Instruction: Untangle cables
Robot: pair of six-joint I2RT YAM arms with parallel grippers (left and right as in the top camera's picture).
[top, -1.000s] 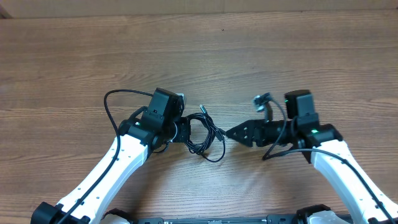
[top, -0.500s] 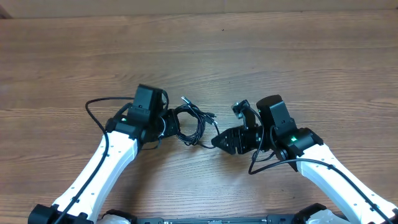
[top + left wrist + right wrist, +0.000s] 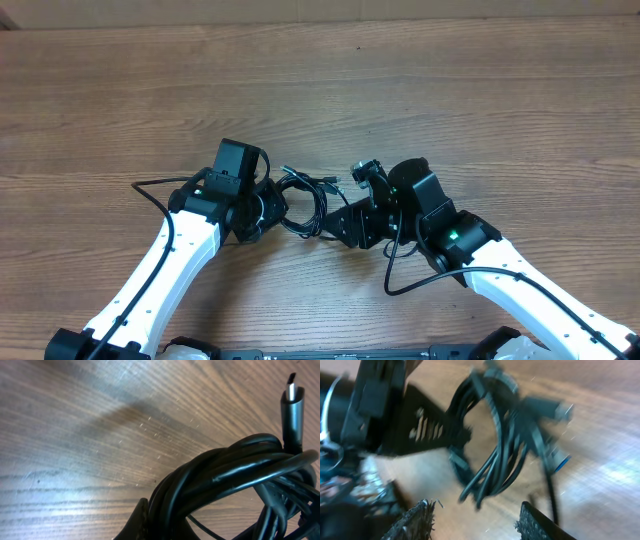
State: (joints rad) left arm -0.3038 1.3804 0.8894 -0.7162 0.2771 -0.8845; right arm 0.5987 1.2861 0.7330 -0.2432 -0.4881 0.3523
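**Left gripper** [image 3: 268,205]: from overhead its fingertips are hidden under its own black housing. The left wrist view catches only a dark sliver of finger at the bottom edge. The jaws are closed tight, clamped on the left side of the cables [image 3: 305,200].

**Cables:** a tangled bundle of thin, glossy black cords, looped and overlapping. It is held up above the table [image 3: 450,90], about midway between the left and right edges. The left wrist view cuts the bundle off at right and bottom. One plug [image 3: 292,397], a dark sleeve with a silver tip, stands upright. The strands cannot be counted.

**Right gripper** [image 3: 338,222]: its wrist view is blurred. The rough black fingertips [image 3: 415,520] stand apart and empty, just beside the bundle.

**Table:** matte wood grain.
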